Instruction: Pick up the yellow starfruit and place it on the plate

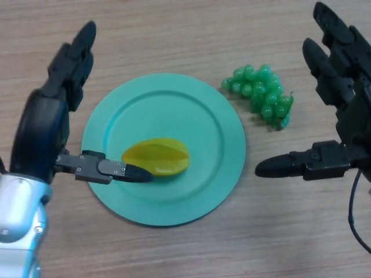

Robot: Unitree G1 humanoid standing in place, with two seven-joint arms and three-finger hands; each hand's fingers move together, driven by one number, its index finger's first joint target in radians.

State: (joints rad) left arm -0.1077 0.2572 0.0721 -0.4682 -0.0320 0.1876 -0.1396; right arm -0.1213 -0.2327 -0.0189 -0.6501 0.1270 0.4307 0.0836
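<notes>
The yellow starfruit (157, 156) lies on the lower left part of the green plate (197, 116), in the middle of the table. My left hand (49, 124) is at the plate's left edge, open, fingers straight and pointing away. Its thumb (107, 169) reaches over the plate rim and its tip is well above the starfruit's near left side. My right hand (342, 104) is open to the right of the plate, holding nothing, thumb (290, 164) pointing left toward the plate's rim.
A bunch of green grapes (264, 92) lies on the wooden table (174, 29) just right of the plate, between the plate and my right hand.
</notes>
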